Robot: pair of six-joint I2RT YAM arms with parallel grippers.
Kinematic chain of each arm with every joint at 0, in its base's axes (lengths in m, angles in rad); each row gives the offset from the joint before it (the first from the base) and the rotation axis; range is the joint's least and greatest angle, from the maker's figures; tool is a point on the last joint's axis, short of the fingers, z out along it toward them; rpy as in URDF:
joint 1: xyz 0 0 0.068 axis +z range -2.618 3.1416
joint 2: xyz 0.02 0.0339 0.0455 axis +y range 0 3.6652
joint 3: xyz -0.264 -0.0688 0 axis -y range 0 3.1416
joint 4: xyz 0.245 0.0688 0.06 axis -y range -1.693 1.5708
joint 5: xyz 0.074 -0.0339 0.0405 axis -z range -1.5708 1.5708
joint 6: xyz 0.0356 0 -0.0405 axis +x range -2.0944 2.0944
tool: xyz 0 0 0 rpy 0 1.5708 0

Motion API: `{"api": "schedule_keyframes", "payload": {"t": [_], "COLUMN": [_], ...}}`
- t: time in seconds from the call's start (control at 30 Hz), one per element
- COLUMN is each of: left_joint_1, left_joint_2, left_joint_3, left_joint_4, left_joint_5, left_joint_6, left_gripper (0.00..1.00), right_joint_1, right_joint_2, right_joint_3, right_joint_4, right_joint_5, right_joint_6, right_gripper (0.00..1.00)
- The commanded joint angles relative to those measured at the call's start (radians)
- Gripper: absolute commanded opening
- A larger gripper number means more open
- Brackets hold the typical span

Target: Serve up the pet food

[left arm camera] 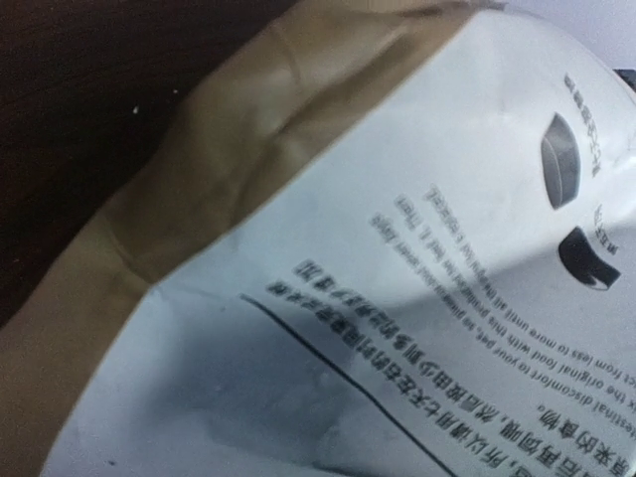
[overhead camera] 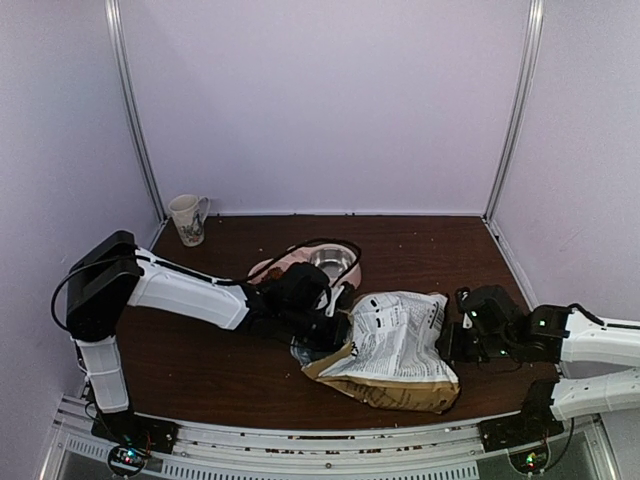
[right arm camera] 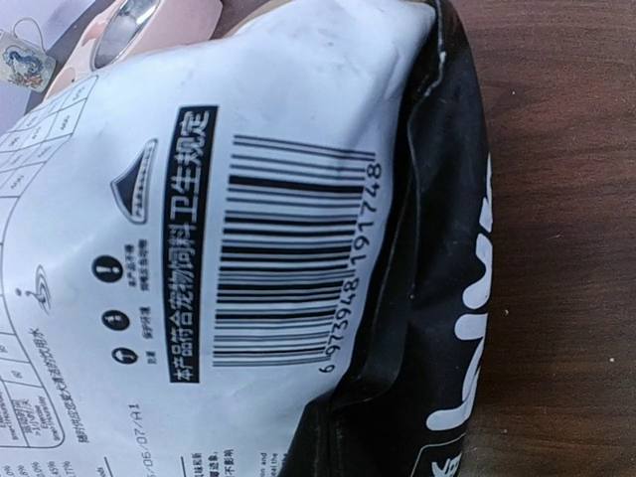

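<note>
The tan paper bag [overhead camera: 395, 350] with a white printed label lies flat on the dark table, its left end crumpled. It fills the left wrist view [left arm camera: 397, 248] and most of the right wrist view [right arm camera: 248, 199], where its barcode and black end show. My left gripper [overhead camera: 318, 328] is at the bag's left end and my right gripper [overhead camera: 452, 342] is against its right end. The bag hides the fingers of both. The pink double bowl [overhead camera: 318, 264] with a steel insert stands just behind the bag's left end. Some kibble is in view in the bowl's left part.
A white patterned mug [overhead camera: 188, 218] stands at the back left corner. The pink bowl also shows at the top left of the right wrist view [right arm camera: 149, 30]. Lilac walls enclose the table on three sides.
</note>
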Motion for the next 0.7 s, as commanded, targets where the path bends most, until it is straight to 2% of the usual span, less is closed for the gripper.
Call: {"api": "schedule_keyframes", "payload": {"t": [0.0, 0.27, 0.5, 0.53, 0.57, 0.67], "left_joint_1": [-0.048, -0.044, -0.036, -0.036, -0.036, -0.036], "left_joint_2": [0.038, -0.079, -0.173, -0.181, -0.189, -0.217], "left_joint_3": [0.031, -0.025, -0.040, -0.042, -0.043, -0.053], "left_joint_4": [0.297, 0.421, 0.472, 0.484, 0.493, 0.499], "left_joint_5": [0.137, 0.142, 0.137, 0.142, 0.147, 0.148], "left_joint_6": [-0.070, -0.126, -0.148, -0.155, -0.161, -0.166], "left_gripper": [0.00, 0.00, 0.00, 0.00, 0.00, 0.00], "right_joint_1": [0.005, -0.010, -0.022, -0.022, -0.022, -0.022], "right_joint_2": [0.016, -0.065, -0.127, -0.131, -0.136, -0.149], "right_joint_3": [-0.018, -0.012, 0.041, 0.061, 0.081, 0.154], "right_joint_4": [0.077, -0.008, -0.095, -0.117, -0.137, -0.204], "right_joint_5": [-0.034, 0.056, 0.076, 0.084, 0.089, 0.112], "right_joint_6": [0.021, 0.028, 0.020, 0.015, 0.006, -0.022], "right_gripper": [0.00, 0.00, 0.00, 0.05, 0.23, 0.51]}}
